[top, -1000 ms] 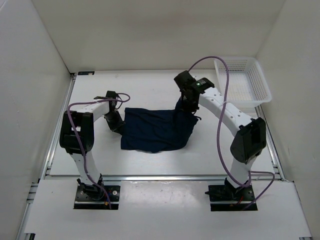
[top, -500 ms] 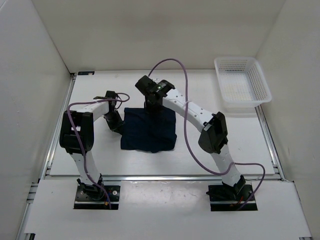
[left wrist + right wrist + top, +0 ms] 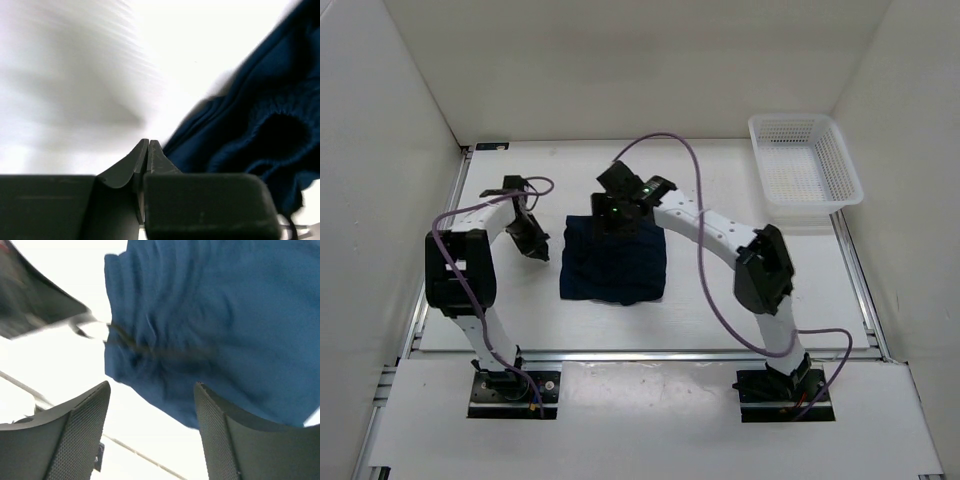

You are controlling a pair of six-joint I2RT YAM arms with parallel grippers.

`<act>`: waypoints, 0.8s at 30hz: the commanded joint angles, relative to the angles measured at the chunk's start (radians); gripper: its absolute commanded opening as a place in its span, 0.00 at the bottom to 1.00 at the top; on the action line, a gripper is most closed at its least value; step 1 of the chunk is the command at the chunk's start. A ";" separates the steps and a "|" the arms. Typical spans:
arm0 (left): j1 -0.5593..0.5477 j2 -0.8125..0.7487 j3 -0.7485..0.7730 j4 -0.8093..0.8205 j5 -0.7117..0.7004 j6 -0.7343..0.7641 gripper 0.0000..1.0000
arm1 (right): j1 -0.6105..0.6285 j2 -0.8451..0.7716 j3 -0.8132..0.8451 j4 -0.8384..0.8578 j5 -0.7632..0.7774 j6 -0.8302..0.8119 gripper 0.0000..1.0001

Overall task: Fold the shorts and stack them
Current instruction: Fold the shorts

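The dark navy shorts [image 3: 615, 263] lie folded in half on the white table, a compact rectangle. My right gripper [image 3: 608, 215] hangs over their far edge, open and empty. In the right wrist view the fabric [image 3: 220, 315] fills the top with the thin drawstring [image 3: 135, 346] across it, between and beyond my spread fingers [image 3: 80, 430]. My left gripper [image 3: 536, 247] is shut and empty, just left of the shorts and apart from them. In the left wrist view the waistband [image 3: 260, 120] lies to the right of my closed fingertips [image 3: 148, 150].
A white mesh basket [image 3: 804, 170] stands at the back right of the table. White walls close in the left, back and right sides. A metal rail [image 3: 650, 354] runs along the table's near edge.
My right gripper carried the right half of the shorts over to the left, folding them in half, then let go and opened. My left gripper drew back left off the fabric.
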 commanded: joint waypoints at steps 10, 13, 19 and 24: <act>-0.114 -0.183 0.209 -0.143 -0.081 0.113 0.26 | -0.109 -0.510 -0.657 0.167 0.063 0.020 0.28; -0.223 -0.129 0.310 -0.182 -0.126 0.107 0.62 | -0.146 -0.570 -0.734 0.167 0.072 0.029 0.34; -0.365 0.114 0.516 -0.282 -0.295 0.041 0.96 | -0.206 -0.628 -0.761 0.132 0.081 0.011 0.40; -0.365 0.216 0.525 -0.258 -0.304 0.041 0.95 | -0.230 -0.662 -0.783 0.123 0.081 0.001 0.41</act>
